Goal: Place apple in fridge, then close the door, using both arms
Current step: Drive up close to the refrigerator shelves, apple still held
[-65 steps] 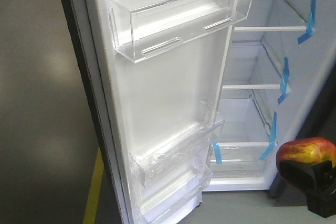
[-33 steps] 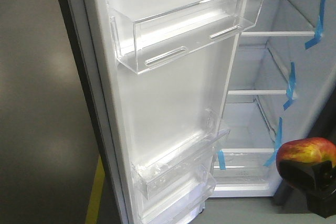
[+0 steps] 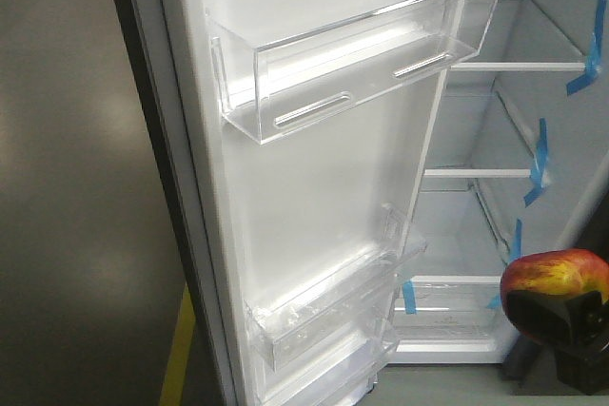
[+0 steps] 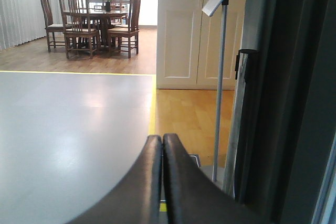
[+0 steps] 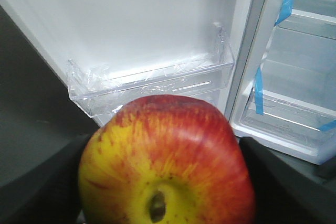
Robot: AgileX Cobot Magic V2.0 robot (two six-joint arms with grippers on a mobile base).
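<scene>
The red and yellow apple (image 3: 556, 278) (image 5: 168, 163) is held in my right gripper (image 3: 561, 325), which is shut on it at the lower right of the front view, outside the fridge (image 3: 495, 121). The fridge stands open, white inside, with glass shelves and blue tape strips (image 3: 540, 161). Its door (image 3: 324, 187) is swung wide, its white lining and clear bins (image 3: 357, 54) facing me. In the right wrist view the apple fills the foreground before a lower door bin (image 5: 152, 85). My left gripper (image 4: 162, 142) is shut on nothing, beside the door's dark outer edge (image 4: 294, 98).
Grey floor with a yellow line (image 3: 176, 349) lies left of the door. In the left wrist view I see a sign stand (image 4: 220, 77), white cabinet doors (image 4: 194, 30), wooden flooring, and a dining table with chairs (image 4: 94, 22) far back.
The front view has shifted: the door and fridge interior have slid to the right and slightly down in the frame. The apple stays in my right gripper at the same spot.
</scene>
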